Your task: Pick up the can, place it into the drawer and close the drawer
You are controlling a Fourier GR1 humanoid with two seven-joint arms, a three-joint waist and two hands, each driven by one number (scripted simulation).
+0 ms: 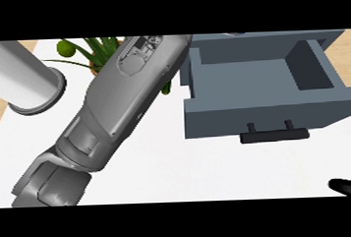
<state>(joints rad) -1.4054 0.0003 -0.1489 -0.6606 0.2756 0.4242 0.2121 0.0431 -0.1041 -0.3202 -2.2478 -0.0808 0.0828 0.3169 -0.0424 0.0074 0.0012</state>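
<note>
Right hand [346,186] just peeking in at the lower right edge, only a dark tip showing, open or curled impossible to tell. Left forearm [112,108] stretched diagonally up the counter [180,164], its hand out of sight. Drawer [261,83] pulled open, handle [275,135] forward, ready to receive. Can nowhere visible. Plant [92,49] and white cylinder [24,79] at upper left.

The drawer [264,95] at upper right stood open, its inside unobstructed. White worktop [180,169] lay free below it. The left forearm [112,108] crossed the frame's left, beside a plant [89,52] and cylinder [21,79].
</note>
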